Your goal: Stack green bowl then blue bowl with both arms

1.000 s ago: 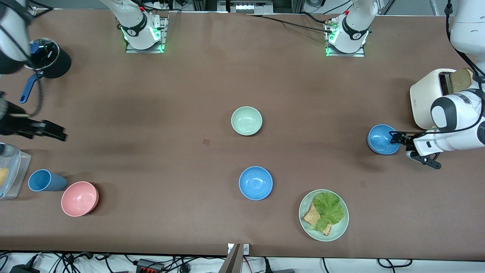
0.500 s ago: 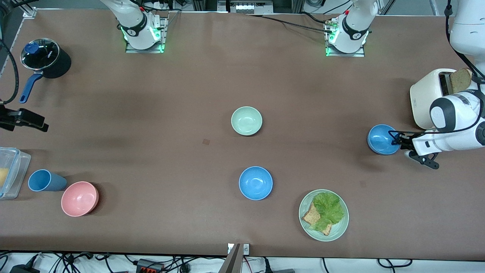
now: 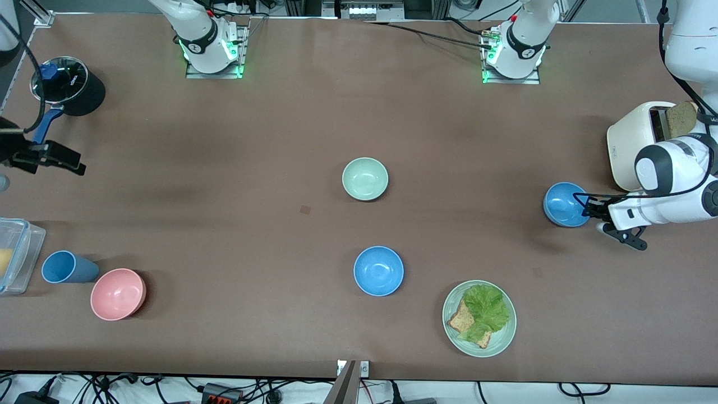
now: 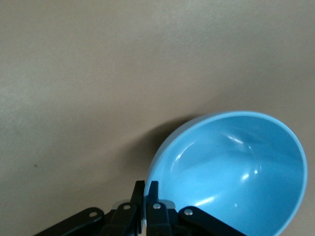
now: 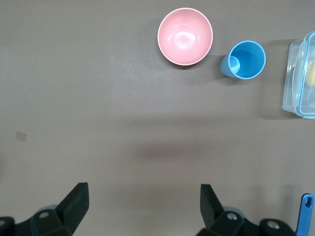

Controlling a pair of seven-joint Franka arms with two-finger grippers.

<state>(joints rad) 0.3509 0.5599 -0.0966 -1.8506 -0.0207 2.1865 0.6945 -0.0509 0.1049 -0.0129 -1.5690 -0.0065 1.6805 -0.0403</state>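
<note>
The pale green bowl [image 3: 365, 178] stands at the table's middle. One blue bowl [image 3: 378, 270] stands nearer the front camera than it. My left gripper [image 3: 586, 207] is shut on the rim of a second blue bowl [image 3: 562, 203] toward the left arm's end, beside the toaster. The left wrist view shows that bowl [image 4: 236, 167] tilted, with the rim pinched between the left gripper [image 4: 146, 189] fingers. My right gripper [image 3: 61, 160] hangs open and empty over the table at the right arm's end; the right wrist view shows it [image 5: 142, 189] over bare table.
A white toaster [image 3: 639, 140] with bread stands by the left arm. A green plate [image 3: 502, 343] holds lettuce and toast. A pink bowl [image 3: 118, 294], blue cup [image 3: 66, 267], clear container [image 3: 19, 255] and black pot [image 3: 70, 84] are at the right arm's end.
My right gripper has swung back toward the table edge and then toward the black pot. My left gripper and its blue bowl have shifted slightly.
</note>
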